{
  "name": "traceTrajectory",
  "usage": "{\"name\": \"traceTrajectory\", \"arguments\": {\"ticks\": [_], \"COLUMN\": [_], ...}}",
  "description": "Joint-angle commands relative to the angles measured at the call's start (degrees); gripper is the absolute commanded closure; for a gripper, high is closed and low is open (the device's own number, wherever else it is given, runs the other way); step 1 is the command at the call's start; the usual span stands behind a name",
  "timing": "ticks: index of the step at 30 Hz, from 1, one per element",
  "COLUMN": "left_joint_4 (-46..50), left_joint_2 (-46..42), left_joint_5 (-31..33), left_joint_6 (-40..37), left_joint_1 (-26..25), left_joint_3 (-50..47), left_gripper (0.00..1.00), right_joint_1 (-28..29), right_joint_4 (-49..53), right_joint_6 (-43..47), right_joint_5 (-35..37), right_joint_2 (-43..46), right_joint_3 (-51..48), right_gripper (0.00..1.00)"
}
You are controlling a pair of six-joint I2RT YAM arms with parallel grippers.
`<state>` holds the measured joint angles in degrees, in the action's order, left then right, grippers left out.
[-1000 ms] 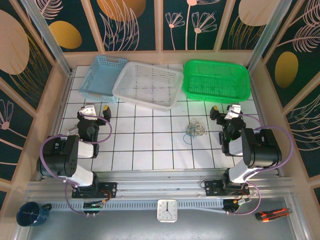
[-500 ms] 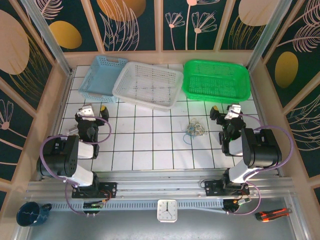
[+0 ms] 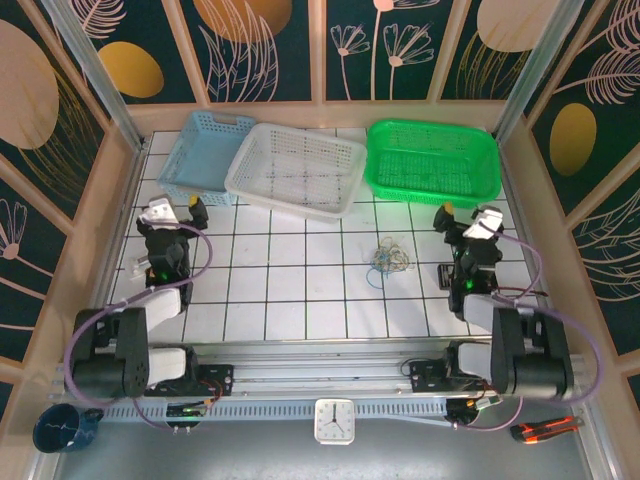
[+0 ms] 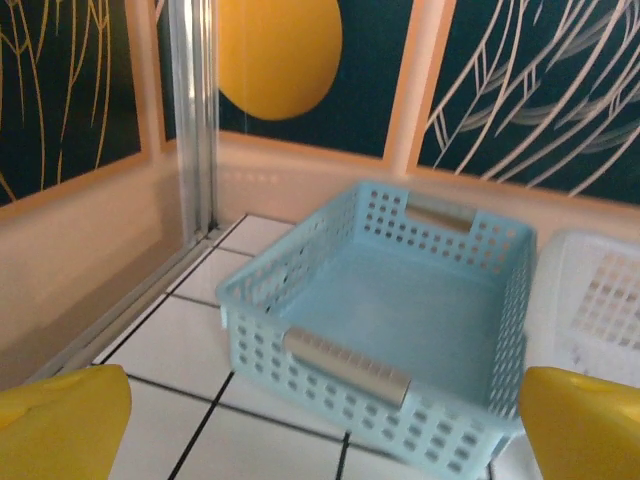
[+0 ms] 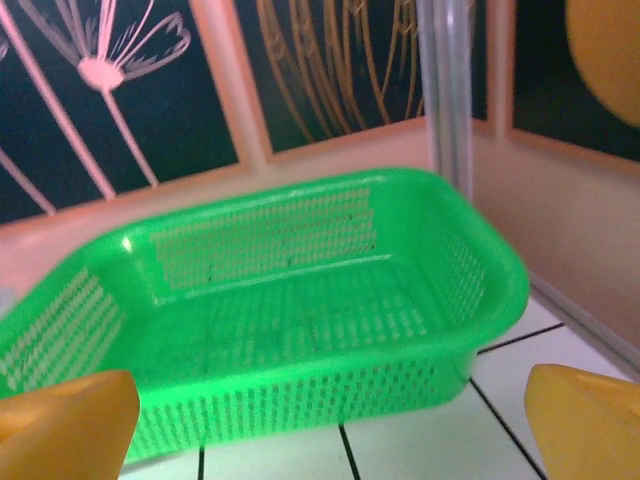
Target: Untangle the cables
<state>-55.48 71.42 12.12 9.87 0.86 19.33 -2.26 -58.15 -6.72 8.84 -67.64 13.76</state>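
**Small knot, wide jaws, neither aimed at it**

Risk first. Cables (image 3: 387, 257) bunched in one small tangle just right of centre on the tiled table (image 3: 300, 290), apart from both grippers. Easy, probably, to pinch several strands at once and merely drag the whole clump. Likely to tighten the knot if pulled from one side with nothing pinning the other. Thin wire flat on smooth tile, so prone to slipping from between fingertips on a shallow approach. Further up the frame, some chance of flicking a freed strand against the white basket (image 3: 297, 168) or the green basket (image 3: 433, 160), liable then to catch in the mesh.

Pose next. Bases bolted along the bottom edge, forearms folded and reaching up-frame. Left gripper (image 3: 178, 206) at middle left, spread wide and holding nothing, pointed at the blue basket (image 3: 205, 150) in the upper left, well apart from the tangle. Right gripper (image 3: 467, 217) at middle right, likewise spread wide and empty, facing the green basket, near the tangle but off to its right.
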Motion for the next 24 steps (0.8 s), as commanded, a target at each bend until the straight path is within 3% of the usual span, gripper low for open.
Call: {"name": "traceTrajectory", "arguments": {"ticks": [1, 2, 4, 7, 10, 14, 17, 24], "left_joint_4": [12.3, 15.2, 19.7, 26.6, 37.5, 38.4, 35.1, 37.1], "left_joint_2": [-3.8, -4.8, -6.7, -8.5, -8.8, -10.9, -12.3, -12.8], "left_joint_5": [-1.4, -3.0, -7.7, -17.4, -21.1, -22.4, -23.2, -20.3], "left_joint_6": [6.4, 8.4, 11.4, 14.4, 14.3, 17.1, 20.9, 24.5], "left_joint_1": [0.3, 0.3, 0.3, -0.2, -3.1, -6.9, -7.7, -7.8], "left_joint_3": [5.3, 6.8, 9.2, 12.8, 18.1, 17.3, 15.8, 16.8], "left_gripper": [0.01, 0.01, 0.01, 0.01, 0.01, 0.01, 0.01, 0.01], "right_joint_1": [-0.2, -0.9, -1.5, -0.8, 4.2, 18.6, 28.0, 42.2], "right_joint_4": [26.2, 35.2, 43.2, 43.8, 48.7, 55.2, 52.3, 48.7], "right_joint_6": [-14.3, -20.0, -22.0, -18.8, -17.3, -16.9, -20.1, -26.7], "right_joint_5": [7.5, 6.9, 0.2, -15.4, -21.4, -18.9, -17.6, -15.7], "right_joint_2": [5.1, 5.7, 5.6, 6.1, 4.8, -0.8, -6.5, -24.6], "right_joint_3": [12.1, 16.6, 22.5, 26.6, 32.2, 38.7, 39.4, 46.5], "right_gripper": [0.01, 0.01, 0.01, 0.01, 0.05, 0.11, 0.13, 0.18]}}
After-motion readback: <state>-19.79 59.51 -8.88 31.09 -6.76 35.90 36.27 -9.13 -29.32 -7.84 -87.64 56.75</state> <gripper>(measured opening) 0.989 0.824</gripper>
